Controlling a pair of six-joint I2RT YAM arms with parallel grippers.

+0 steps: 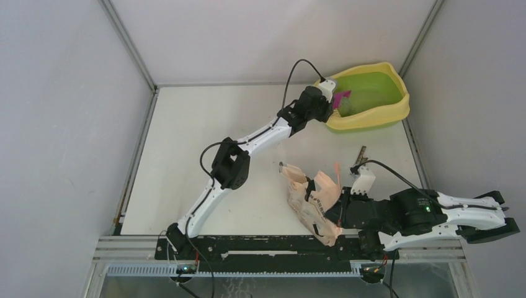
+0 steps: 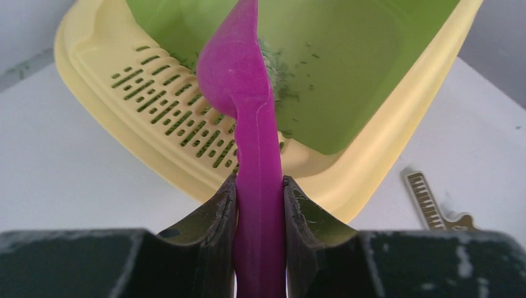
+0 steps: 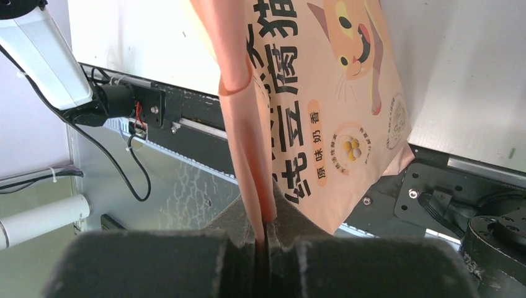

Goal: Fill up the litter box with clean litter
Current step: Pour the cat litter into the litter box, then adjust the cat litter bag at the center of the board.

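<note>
Left jaws clenched on the pink scoop (image 2: 239,74), bowl just past the grille (image 2: 167,112) inside the litter box (image 2: 397,124), which sits at the far right corner of the counter (image 1: 205,124). A small heap of litter (image 2: 279,84) lies under the bowl. Best roll the scoop fully over the green basin (image 2: 372,62), not the slots. Walls (image 1: 434,62) crowd the box's far side; open room lies near-left of it. Right jaws pinch the bag (image 3: 322,93), well short of the box.

Overhead looks down from behind; wrist cams close-up; left shares litter box (image 1: 372,119).
</note>
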